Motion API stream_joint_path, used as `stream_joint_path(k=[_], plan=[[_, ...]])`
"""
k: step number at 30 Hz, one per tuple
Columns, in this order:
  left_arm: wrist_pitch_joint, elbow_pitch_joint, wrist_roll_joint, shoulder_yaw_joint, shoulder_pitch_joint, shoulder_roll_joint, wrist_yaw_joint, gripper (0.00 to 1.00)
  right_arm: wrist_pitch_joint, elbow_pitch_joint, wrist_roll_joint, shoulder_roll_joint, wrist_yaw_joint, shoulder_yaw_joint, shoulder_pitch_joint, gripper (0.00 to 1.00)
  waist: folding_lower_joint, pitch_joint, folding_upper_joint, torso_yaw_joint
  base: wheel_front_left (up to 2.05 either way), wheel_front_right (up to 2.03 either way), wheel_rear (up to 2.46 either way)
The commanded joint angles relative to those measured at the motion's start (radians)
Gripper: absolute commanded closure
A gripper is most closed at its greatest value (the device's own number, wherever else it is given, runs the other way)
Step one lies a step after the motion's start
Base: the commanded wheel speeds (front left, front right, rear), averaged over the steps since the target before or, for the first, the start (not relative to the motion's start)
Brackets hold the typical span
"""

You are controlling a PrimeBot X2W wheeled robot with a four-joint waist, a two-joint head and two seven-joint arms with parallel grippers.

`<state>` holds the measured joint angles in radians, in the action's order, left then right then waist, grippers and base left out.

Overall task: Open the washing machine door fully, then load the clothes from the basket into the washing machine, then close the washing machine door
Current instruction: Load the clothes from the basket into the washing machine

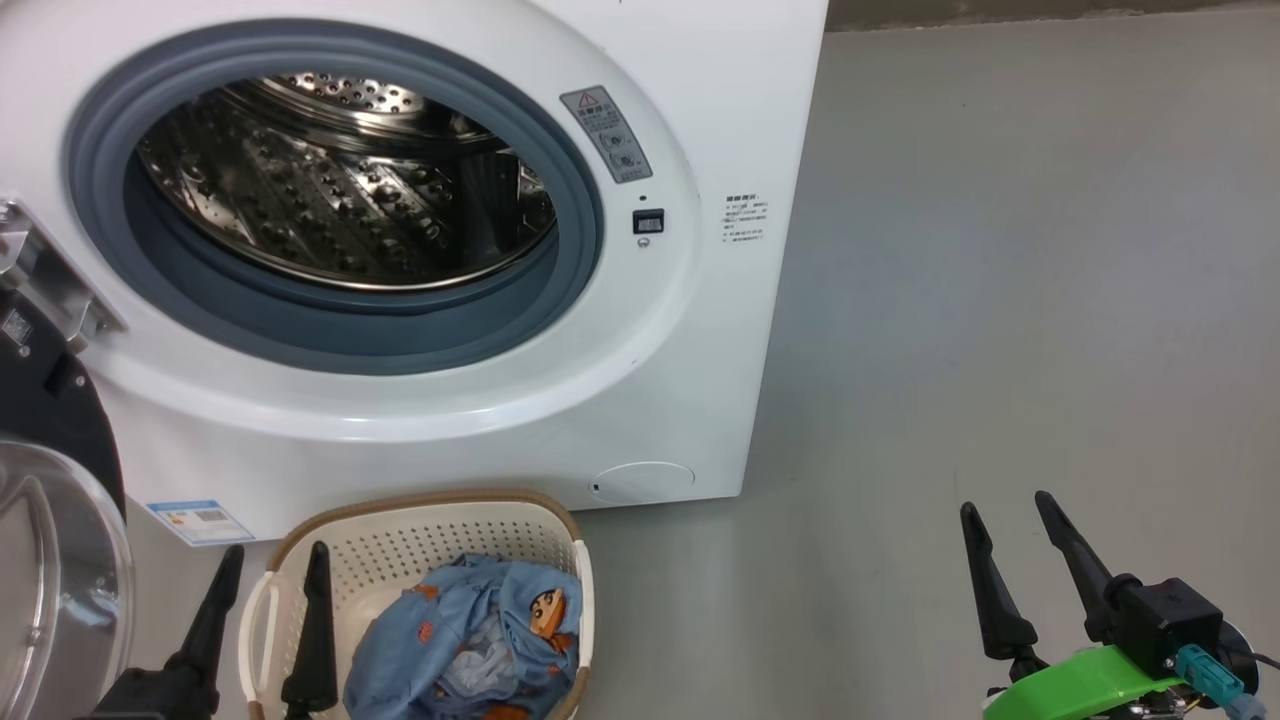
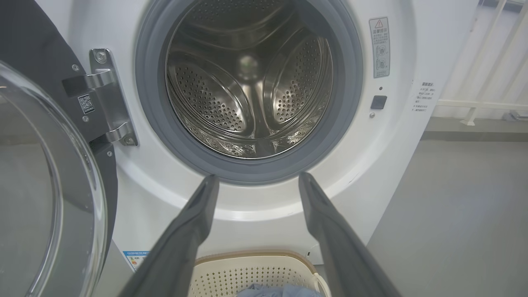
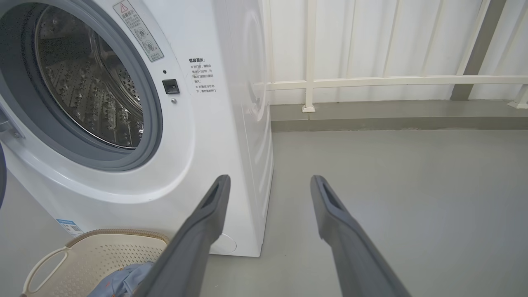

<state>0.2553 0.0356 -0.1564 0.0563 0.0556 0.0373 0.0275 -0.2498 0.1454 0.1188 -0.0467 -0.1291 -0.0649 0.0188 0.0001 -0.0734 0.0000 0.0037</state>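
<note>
Left jaws: spread wide, empty, hanging at the left rim of the basket [image 1: 420, 512], tips aimed at the machine front. Right jaws: also spread wide and empty, over bare floor [image 1: 1000, 300], well right of everything.

The clothes [image 1: 470, 640] are all bundled in the basket, toward its right side. Basket is on the floor against or just short of the washing machine [image 1: 690, 380], below the opening; can't tell which. The washing machine door [image 1: 45, 560] is swung out left and looks fully open. Drum [image 1: 340, 190] is empty.

My read: step in hand is the first pick.
- Shift left jaws right, over the crest of the bundle, and tip them down.
- Sink deep before closing. Fabric is loose, so a shallow pinch likely trails a sleeve.
- Stay off the basket handle [image 1: 252, 620] and wall; a light basket will probably drag.
- Lift above the grey seal [image 1: 330, 340] lip and release well inside the drum.
- Mind the door glass on the left during the swing.
</note>
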Motion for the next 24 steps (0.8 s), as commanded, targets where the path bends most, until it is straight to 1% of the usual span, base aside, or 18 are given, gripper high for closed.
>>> stream_joint_path(k=[1, 24], plan=[[0.006, -0.021, -0.007, 0.032, -0.032, 0.013, -0.007, 0.00, -0.012, -0.019, 0.011, -0.004, -0.002, 0.030, 0.016, 0.00, -0.0001, -0.001, 0.0000, 0.000, 0.38, -0.38, 0.00], [0.006, 0.003, -0.009, 0.015, -0.032, 0.013, 0.013, 0.00, -0.012, -0.008, 0.019, -0.004, -0.002, 0.033, 0.018, 0.00, -0.0001, 0.000, 0.0000, 0.001, 0.02, -0.02, 0.00]])
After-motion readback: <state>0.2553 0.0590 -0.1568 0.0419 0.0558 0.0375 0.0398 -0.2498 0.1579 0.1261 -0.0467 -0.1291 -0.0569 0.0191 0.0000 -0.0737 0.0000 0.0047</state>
